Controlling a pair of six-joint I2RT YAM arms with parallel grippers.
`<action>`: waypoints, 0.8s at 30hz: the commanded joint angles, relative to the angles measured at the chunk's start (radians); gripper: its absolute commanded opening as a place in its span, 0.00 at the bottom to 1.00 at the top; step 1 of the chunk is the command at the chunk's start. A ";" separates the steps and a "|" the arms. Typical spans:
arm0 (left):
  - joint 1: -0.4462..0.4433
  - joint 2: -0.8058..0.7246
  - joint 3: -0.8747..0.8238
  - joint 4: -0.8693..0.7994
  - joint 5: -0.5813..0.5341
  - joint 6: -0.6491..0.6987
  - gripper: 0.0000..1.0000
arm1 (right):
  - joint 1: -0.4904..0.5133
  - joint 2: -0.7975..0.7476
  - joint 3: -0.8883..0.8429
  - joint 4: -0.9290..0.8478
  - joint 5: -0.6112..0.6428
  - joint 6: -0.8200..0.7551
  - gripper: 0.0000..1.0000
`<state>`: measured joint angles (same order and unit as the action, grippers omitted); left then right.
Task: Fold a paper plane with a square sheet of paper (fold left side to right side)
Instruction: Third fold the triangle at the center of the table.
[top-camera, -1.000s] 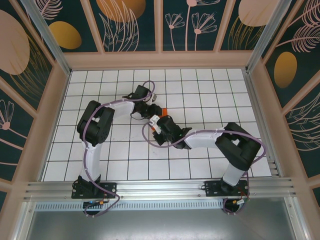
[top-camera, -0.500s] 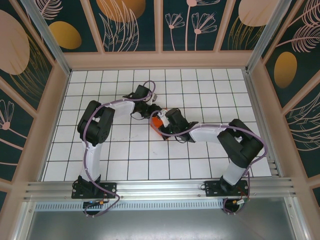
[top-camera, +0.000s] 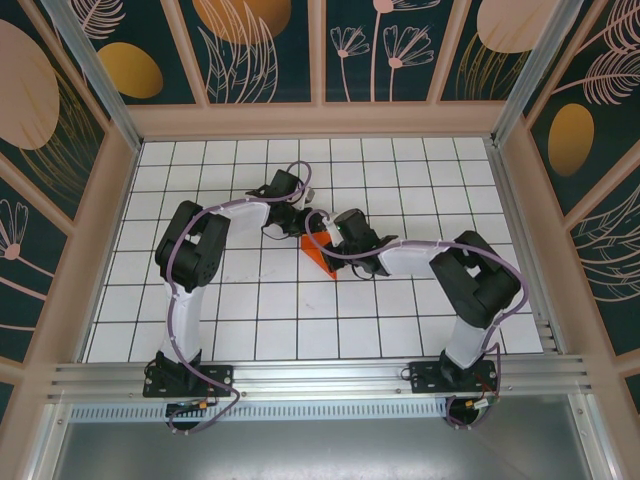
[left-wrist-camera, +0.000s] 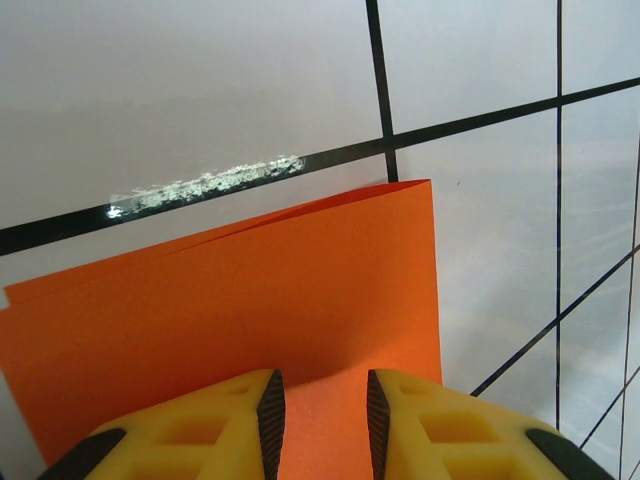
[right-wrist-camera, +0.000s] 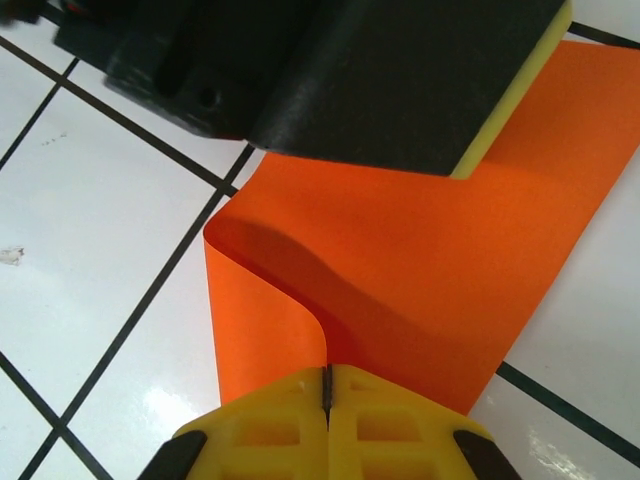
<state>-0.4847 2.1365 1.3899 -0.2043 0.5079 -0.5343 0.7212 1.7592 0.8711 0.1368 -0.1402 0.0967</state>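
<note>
Shifted farther up the table over the past second, the right gripper (right-wrist-camera: 327, 375) pinches the near edge of the orange paper (right-wrist-camera: 430, 250), fingers pressed together on it. Just ahead of them the lifted layer bows in a soft curl, uncreased. Beyond that, the left gripper (left-wrist-camera: 320, 405) bears down on the paper, its fingers apart with orange showing between them; past its tips two layers lie slightly offset. The half-fold looks nearly closed; creasing and every plane fold appear still ahead.

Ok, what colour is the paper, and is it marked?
The sheet of paper is plain bright orange, unmarked; the left wrist view shows it best.
</note>
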 joint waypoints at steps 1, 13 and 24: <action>-0.013 0.046 0.006 -0.049 -0.038 0.022 0.32 | -0.011 0.025 0.031 -0.031 -0.012 0.024 0.00; -0.015 0.046 0.004 -0.050 -0.037 0.021 0.31 | -0.016 0.037 0.032 -0.044 0.019 0.041 0.00; -0.015 0.045 0.003 -0.049 -0.037 0.019 0.31 | -0.027 0.040 0.036 -0.045 0.031 0.054 0.00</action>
<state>-0.4847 2.1368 1.3914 -0.2062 0.5079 -0.5343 0.7017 1.7832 0.8806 0.1036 -0.1242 0.1371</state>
